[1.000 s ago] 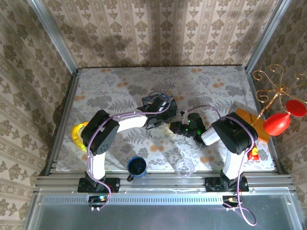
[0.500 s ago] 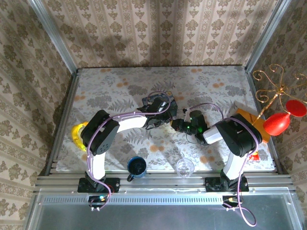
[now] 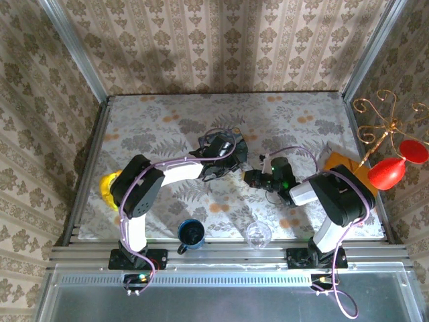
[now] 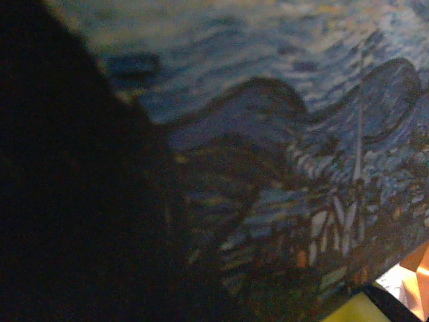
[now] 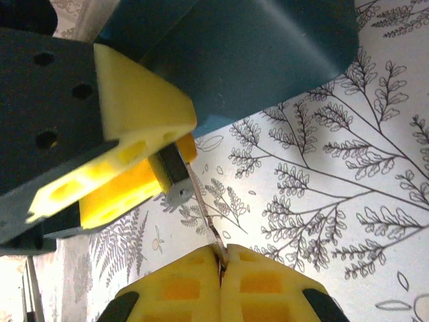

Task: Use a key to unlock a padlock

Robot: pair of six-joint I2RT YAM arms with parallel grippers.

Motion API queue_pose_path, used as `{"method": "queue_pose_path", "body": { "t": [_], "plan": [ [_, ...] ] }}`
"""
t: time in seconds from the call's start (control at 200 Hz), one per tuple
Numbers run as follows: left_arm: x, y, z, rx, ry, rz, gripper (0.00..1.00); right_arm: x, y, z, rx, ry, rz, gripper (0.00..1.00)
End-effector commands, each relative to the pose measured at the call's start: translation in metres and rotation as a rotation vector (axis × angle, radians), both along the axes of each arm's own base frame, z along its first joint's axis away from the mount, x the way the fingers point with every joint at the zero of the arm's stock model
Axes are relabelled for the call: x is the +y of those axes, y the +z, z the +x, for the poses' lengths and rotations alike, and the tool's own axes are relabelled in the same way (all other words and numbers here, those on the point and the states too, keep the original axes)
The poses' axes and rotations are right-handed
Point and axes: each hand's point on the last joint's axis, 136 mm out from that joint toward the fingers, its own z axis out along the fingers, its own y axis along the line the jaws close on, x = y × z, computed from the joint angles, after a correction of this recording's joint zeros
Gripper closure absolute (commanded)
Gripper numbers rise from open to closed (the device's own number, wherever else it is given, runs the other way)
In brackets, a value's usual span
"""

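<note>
Both arms bend inward, meeting mid-frame in the top view. The right claw (image 5: 220, 255) is pinched tight on the key (image 5: 202, 213), with the left claw (image 3: 230, 163) just beside.

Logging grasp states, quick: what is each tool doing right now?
Left tool: closed on what looks like the padlock.
Right tool: closed, pinching the key.

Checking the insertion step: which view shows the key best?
Right wrist: the key, pinched in the right gripper, reaches toward the padlock. Top external leaves it too small to tell; left wrist faces the blue tin.
</note>
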Motion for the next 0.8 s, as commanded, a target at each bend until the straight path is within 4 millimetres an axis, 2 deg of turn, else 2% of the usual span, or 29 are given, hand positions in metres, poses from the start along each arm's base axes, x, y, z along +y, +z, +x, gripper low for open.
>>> {"method": "queue_pose_path", "body": {
  "t": [0.0, 0.255, 0.55, 0.79],
  "plan": [
    [0.001, 0.018, 0.007, -0.011, 0.04, -0.055, 1.0, 0.001, 0.013, -0.005, -0.06, 0.041, 0.022, 1.0],
    [0.0, 0.019, 0.009, -0.01, 0.055, -0.077, 1.0, 0.004, 0.017, -0.009, -0.072, 0.082, 0.047, 1.0],
    [-0.002, 0.023, 0.011, -0.012, 0.058, -0.096, 1.0, 0.013, 0.012, -0.006, -0.05, 0.109, 0.081, 1.0],
    [-0.003, 0.023, 0.01, -0.011, 0.055, -0.105, 1.0, 0.011, 0.005, 0.0, -0.033, 0.085, 0.076, 1.0]
  ]
}}
